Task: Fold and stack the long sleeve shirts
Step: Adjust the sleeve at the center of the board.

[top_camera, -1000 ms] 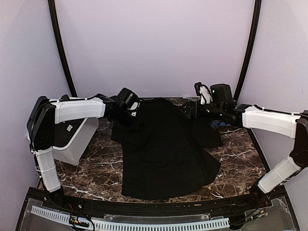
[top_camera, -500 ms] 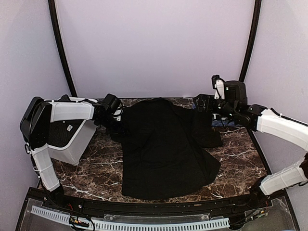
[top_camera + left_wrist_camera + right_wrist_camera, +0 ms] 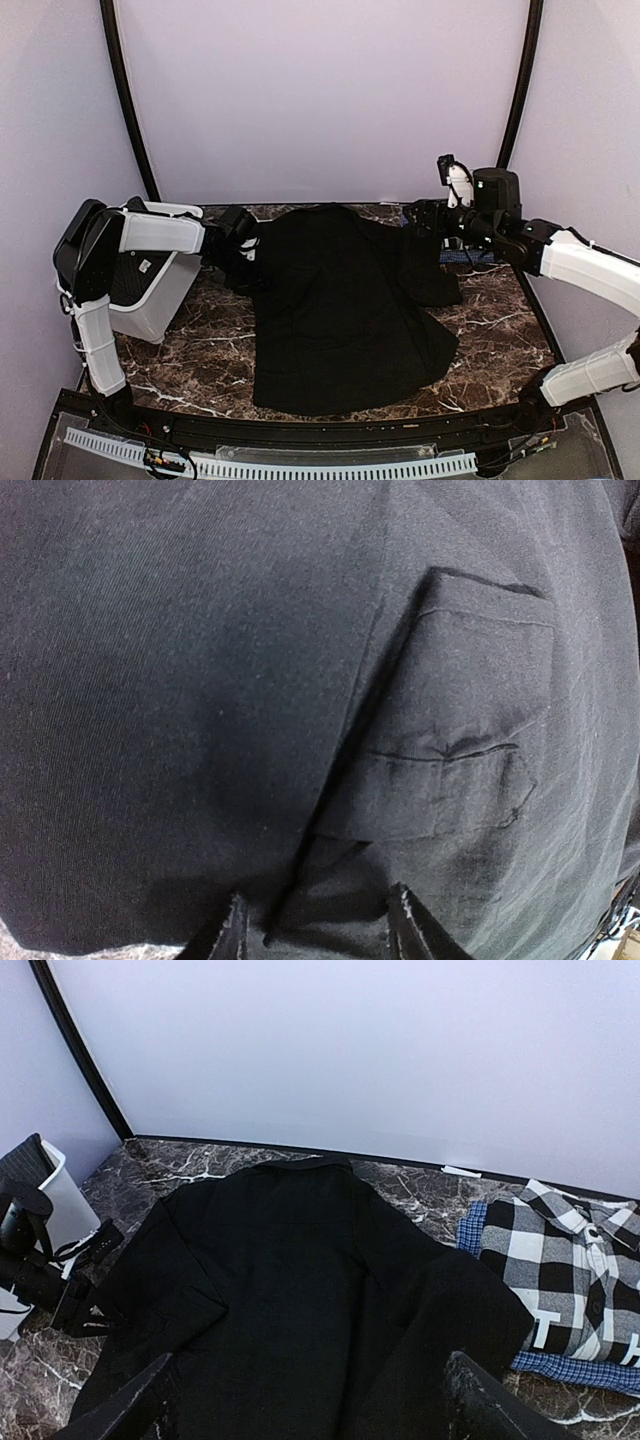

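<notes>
Black shirt [image 3: 200, 680] cloth lies directly under the left gripper [image 3: 320, 935]. Its two fingers [image 3: 232, 932] stand a moderate gap apart, low over the fabric, with a raised crease running up between them. Whether the tips touch the fabric cannot be told. Just beyond the fingers, a flap of the same cloth with a stitched seam lies flat on the shirt body. In the top view the left gripper [image 3: 240, 238] sits at the shirt's left edge, near the shoulder. The white bin [image 3: 160, 295] stands beneath that arm's elbow at the table's left side. The right gripper [image 3: 315, 1410] is held up over the far right of the table, jaws spread wide with nothing between them. The black shirt [image 3: 340, 310] is spread flat on the middle of the dark marble table [image 3: 500, 325], collar toward the back wall and hem toward the arm bases. A checked shirt [image 3: 565, 1260], black and white, lies folded on a blue checked one at the far right, touching the black shirt's right sleeve.
</notes>
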### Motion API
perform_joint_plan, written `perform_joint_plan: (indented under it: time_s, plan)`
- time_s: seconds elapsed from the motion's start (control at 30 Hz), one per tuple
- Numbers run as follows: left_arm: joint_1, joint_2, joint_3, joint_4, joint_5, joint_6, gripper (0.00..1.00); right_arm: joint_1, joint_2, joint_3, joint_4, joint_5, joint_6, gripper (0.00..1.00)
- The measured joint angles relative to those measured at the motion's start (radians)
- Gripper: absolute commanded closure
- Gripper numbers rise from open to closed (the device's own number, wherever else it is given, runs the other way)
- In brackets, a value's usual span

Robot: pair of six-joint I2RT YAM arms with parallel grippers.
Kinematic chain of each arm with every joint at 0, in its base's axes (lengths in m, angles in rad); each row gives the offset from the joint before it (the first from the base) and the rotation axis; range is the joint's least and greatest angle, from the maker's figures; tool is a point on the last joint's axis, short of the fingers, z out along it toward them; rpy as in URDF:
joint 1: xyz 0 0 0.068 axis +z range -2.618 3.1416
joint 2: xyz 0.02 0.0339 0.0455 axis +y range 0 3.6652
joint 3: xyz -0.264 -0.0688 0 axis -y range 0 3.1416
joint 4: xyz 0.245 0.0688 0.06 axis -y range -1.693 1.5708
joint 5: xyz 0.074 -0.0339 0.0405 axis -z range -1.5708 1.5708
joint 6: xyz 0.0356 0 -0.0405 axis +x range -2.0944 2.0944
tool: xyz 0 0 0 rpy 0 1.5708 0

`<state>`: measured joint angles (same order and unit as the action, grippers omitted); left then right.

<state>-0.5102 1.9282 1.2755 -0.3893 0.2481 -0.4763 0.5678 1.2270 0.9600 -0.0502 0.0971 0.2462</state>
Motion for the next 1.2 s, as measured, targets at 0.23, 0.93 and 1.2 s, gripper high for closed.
perform_joint_plan:
  time_s: [0.23, 0.93, 1.2]
  plan:
    - [0.0, 0.002, 0.0, 0.006, 0.02, -0.004, 0.79, -0.047, -0.034, -0.012, 0.016, -0.056, -0.002, 0.28]
    - [-0.188, -0.028, 0.13, 0.027, 0.166, 0.05, 0.9, -0.058, 0.074, 0.031, -0.057, -0.106, 0.024, 0.45]
    - [-0.275, 0.04, 0.182, 0.01, 0.183, 0.079, 0.58, -0.058, 0.105, 0.037, -0.071, -0.161, 0.036, 0.43]
